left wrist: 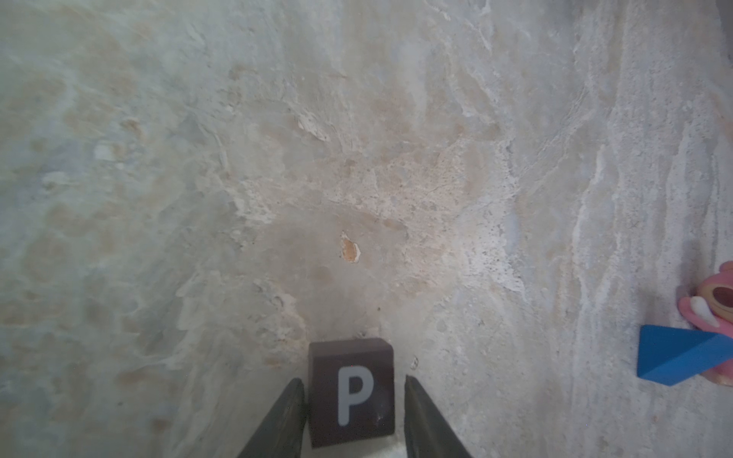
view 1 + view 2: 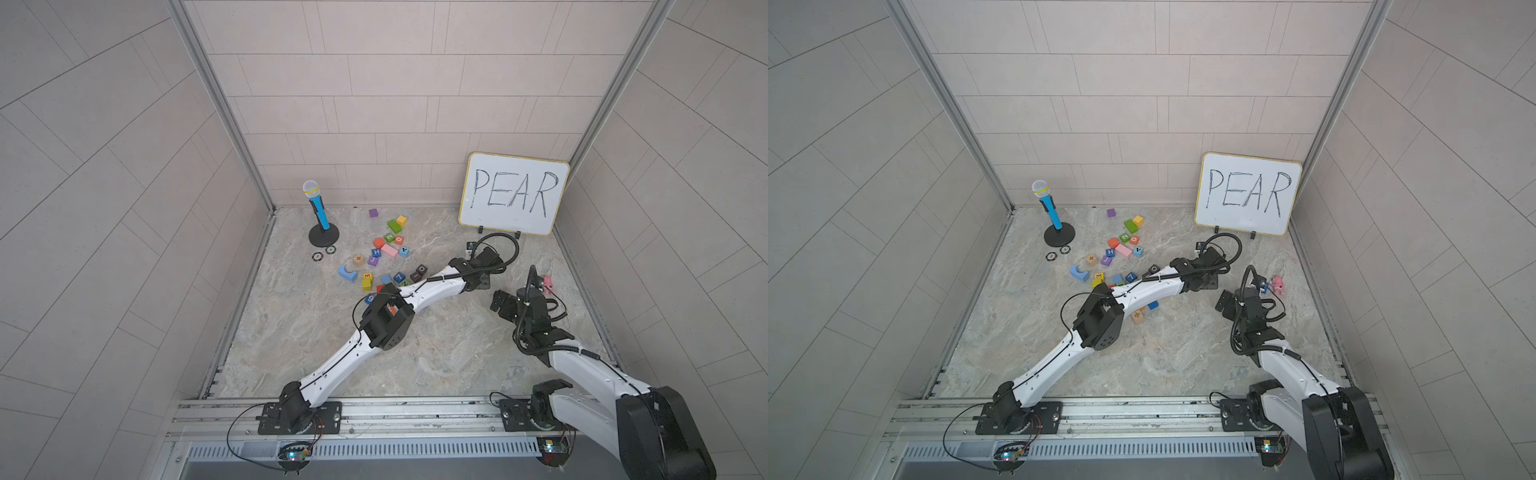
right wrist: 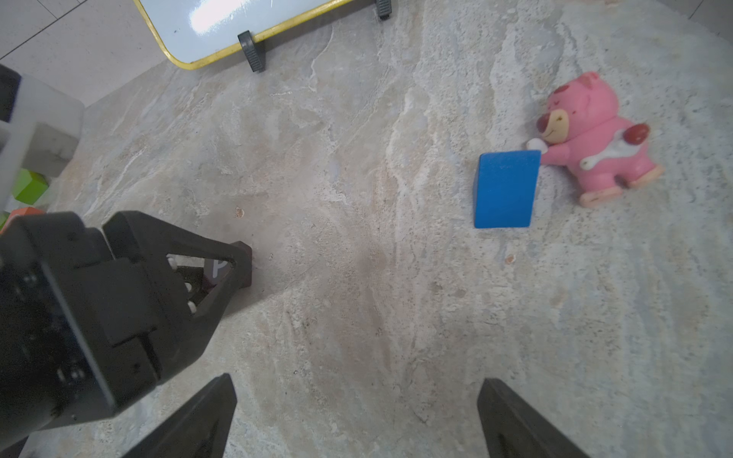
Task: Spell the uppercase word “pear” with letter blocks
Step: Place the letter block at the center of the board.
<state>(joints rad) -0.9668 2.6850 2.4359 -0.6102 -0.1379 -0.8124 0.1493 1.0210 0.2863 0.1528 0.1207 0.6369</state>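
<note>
The dark P block (image 1: 351,392) sits between the fingers of my left gripper (image 1: 352,400), which is shut on it low over the marble floor (image 1: 357,158), in front of the whiteboard. The right wrist view shows the same gripper (image 3: 238,269) with the block's corner (image 3: 245,261) at its tip. In both top views the left gripper (image 2: 471,248) (image 2: 1201,247) reaches far to the right. The yellow E block (image 2: 367,275) (image 2: 1099,275) and light blue A block (image 2: 404,250) (image 2: 1138,250) lie in the loose pile. My right gripper (image 3: 357,382) is open and empty over bare floor.
A whiteboard (image 2: 513,193) reading PEAR stands at the back right. A pink bear (image 3: 595,138) and a blue wedge (image 3: 505,188) lie right of the grippers. A toy microphone (image 2: 318,208) on a stand and two chips (image 2: 318,256) are back left, beside several other blocks (image 2: 390,239).
</note>
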